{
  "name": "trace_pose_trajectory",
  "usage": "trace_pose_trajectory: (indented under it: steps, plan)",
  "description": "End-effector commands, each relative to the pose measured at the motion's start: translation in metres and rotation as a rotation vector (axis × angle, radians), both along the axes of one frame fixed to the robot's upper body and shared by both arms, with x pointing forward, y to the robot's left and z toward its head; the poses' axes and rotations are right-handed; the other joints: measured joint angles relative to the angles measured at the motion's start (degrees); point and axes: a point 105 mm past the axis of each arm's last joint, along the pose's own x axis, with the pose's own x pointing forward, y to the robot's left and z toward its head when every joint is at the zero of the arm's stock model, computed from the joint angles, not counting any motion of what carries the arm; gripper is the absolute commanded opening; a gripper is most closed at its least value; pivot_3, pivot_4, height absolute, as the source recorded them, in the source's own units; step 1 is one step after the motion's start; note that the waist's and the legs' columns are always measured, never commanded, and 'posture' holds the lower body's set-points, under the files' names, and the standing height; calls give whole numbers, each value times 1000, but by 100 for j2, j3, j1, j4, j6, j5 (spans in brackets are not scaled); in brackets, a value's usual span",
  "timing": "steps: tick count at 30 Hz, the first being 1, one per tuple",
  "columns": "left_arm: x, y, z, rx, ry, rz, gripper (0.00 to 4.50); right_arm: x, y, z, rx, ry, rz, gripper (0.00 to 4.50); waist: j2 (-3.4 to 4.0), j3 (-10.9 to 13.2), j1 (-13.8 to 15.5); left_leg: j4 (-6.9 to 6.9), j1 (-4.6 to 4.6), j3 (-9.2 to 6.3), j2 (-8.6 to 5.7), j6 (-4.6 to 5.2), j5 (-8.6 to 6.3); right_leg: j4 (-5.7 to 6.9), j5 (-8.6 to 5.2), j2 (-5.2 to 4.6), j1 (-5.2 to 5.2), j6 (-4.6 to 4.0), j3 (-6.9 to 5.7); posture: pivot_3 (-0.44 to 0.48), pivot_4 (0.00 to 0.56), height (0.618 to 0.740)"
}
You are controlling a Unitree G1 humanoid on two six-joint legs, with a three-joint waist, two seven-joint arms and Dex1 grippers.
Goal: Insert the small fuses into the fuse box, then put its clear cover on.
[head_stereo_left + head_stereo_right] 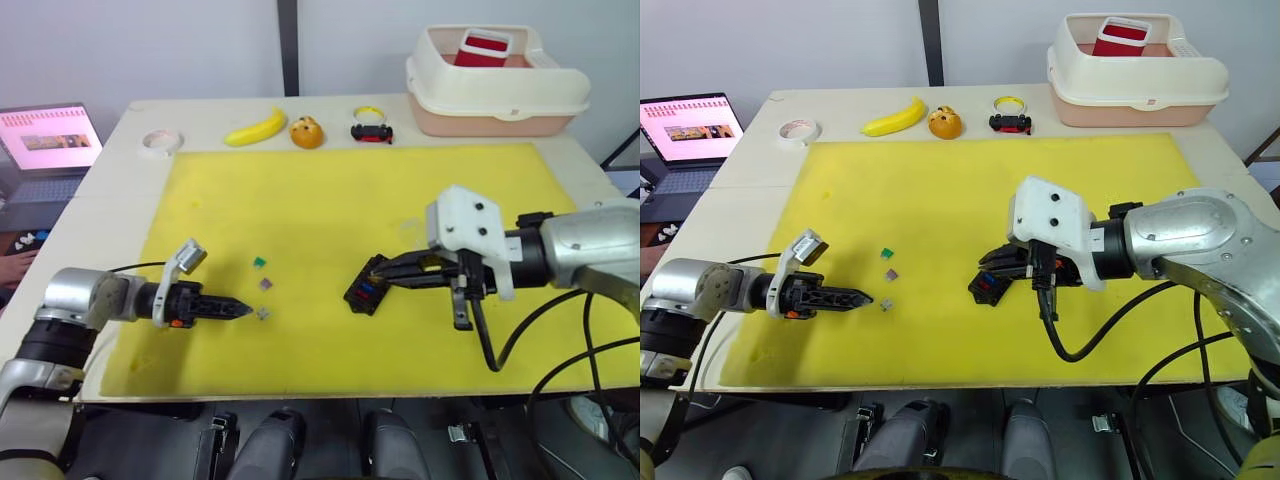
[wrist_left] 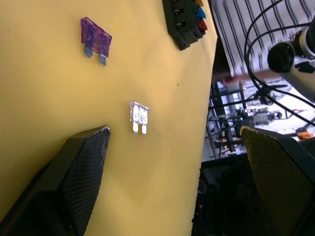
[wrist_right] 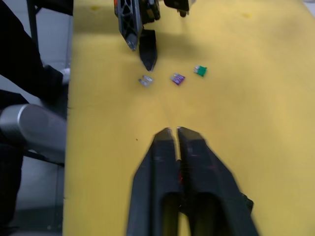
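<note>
Yellow soft mat [image 1: 300, 210] covers most of the pale wooden table [image 1: 110, 190], and the small black plastic fuse box [image 1: 364, 289] sits on it a bit right of the middle, lying flat. In the left wrist view the box [image 2: 183, 22] already has blue, yellow and red bits in its slots. The right gripper [image 1: 374, 272] is above the box, its tips well clear of it, and its two black fingers [image 3: 165, 147] are pressed tight together with only a thin line between them. Three small fuses lie loose on the mat to the left of the box: a tiny green square fuse [image 1: 259, 262] farthest back, a tiny purple see-through fuse [image 1: 266, 284] just in front of it, and a tiny grey clear fuse [image 1: 263, 313] nearest the front. The left gripper [image 1: 243, 311] lies low over the mat with its tips just beside the grey fuse. Its fingers [image 2: 83, 172] are spread wide apart, with nothing between them, and the grey fuse [image 2: 139, 116] lies just past the tips. At the back of the table sit a roll of white tape [image 1: 160, 143], a yellow banana [image 1: 255, 128], a small orange round thing [image 1: 307, 132], and a big cream plastic tub [image 1: 495, 85] with a red box [image 1: 484, 47] inside.
</note>
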Motion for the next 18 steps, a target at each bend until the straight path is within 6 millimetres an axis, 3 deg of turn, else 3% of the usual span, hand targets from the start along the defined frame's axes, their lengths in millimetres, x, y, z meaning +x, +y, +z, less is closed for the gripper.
trace_pose_trajectory:
  steps: [1, 5, 6, 18]
  plan:
    - [-5, -12, -8, -14, 41, -52, 4500, -3, 2, 11, 23, -36, 12, 2127, 0, 0, 9, 1, 0, 0, -1, 0, 0, 0, 0, -1, 1, 0, 0, 0, 150, 740]
    - [-4, -17, -11, -17, 46, -68, 4500, -5, 4, 8, 31, -12, 22, 4146, 0, 0, 10, 4, 0, 0, -4, 2, -1, -1, 0, -3, 4, 0, 0, 0, 150, 740]
    - [-3, -18, -13, -15, 46, -67, 4500, -5, 4, 7, 29, -11, 19, 4448, 0, 0, 10, 4, 0, 0, -4, 3, -2, -1, 0, -2, 4, 0, 0, 0, 150, 740]
    - [-13, -23, -21, -8, 71, -172, 4500, -2, 2, 2, 8, -24, -13, 4448, 4, -2, 7, 10, 0, 0, -8, 1, -1, -1, 0, -5, 8, 1, 0, 0, 150, 740]
